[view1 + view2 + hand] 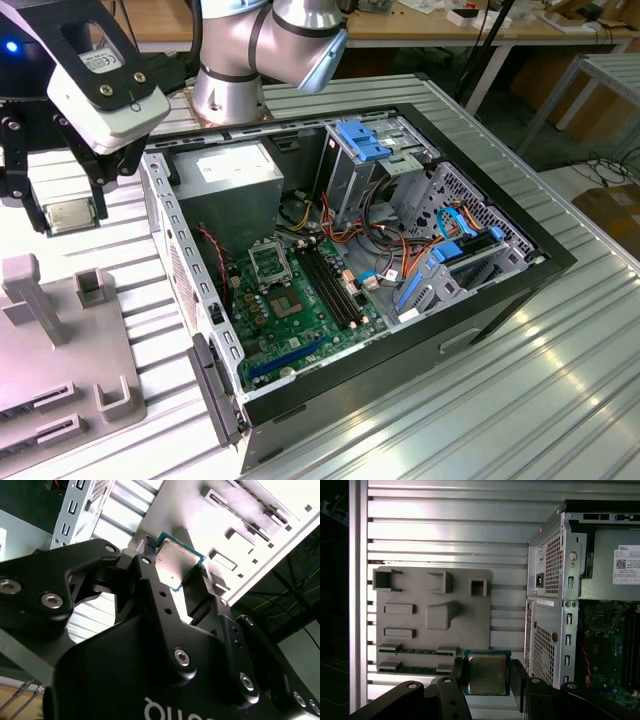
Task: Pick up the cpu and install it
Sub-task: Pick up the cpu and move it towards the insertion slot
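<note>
Exterior view: gripper [68, 214] is seen over the ribbed aluminium table [520, 380], off the exterior view's left side of the open computer case [165, 215], with the jaws narrowed onto the cpu [72, 212]. The chip is clamped by two opposite edges, metal top facing up and roughly level. It is held clear of the grey fixture tray [60, 370], not resting on it. In both wrist views the cpu [486, 673] [176, 565] is seen seated between the black fingers [458, 677], with its green border showing past the silver lid. The part is square, so no long axis is recorded — only the pair of gripped edges matters for orientation. Key relation: the silver hinged socket frame [270, 262] lies toward the exterior view's right of the gripper and lower, down on the green motherboard [300, 320]. It sits just beside the grey power supply [235, 180] and next to the long black memory slots [325, 280]. The case's perforated side wall stands between chip and socket. Whether the frame is open cannot be told. Arm pose: the base [240, 70] is mounted behind the case, and the wrist is reached out over the table with the tool pointing downward. Judgement — the pick-up is done; the install is not yet done.
</note>
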Controlling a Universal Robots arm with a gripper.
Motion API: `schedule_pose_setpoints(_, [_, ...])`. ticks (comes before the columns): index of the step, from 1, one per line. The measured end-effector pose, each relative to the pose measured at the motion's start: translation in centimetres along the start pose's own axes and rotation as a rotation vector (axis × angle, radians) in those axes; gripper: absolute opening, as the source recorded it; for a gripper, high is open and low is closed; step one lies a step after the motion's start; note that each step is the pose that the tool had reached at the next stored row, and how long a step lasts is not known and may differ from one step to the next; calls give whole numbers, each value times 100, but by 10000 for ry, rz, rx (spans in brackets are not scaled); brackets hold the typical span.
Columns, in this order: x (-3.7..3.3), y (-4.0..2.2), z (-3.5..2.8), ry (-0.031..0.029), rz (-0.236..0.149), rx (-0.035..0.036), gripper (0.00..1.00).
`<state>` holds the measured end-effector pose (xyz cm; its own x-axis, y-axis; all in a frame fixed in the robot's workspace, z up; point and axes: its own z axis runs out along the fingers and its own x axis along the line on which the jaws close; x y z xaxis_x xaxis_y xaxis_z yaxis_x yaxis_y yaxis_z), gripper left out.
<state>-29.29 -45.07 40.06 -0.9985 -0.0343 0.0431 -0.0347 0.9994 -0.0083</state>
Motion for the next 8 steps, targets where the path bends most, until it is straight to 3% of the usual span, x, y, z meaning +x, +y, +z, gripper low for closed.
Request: schedule_pose_setpoints(8, [-100, -4, -2, 0, -1, 1, 47])
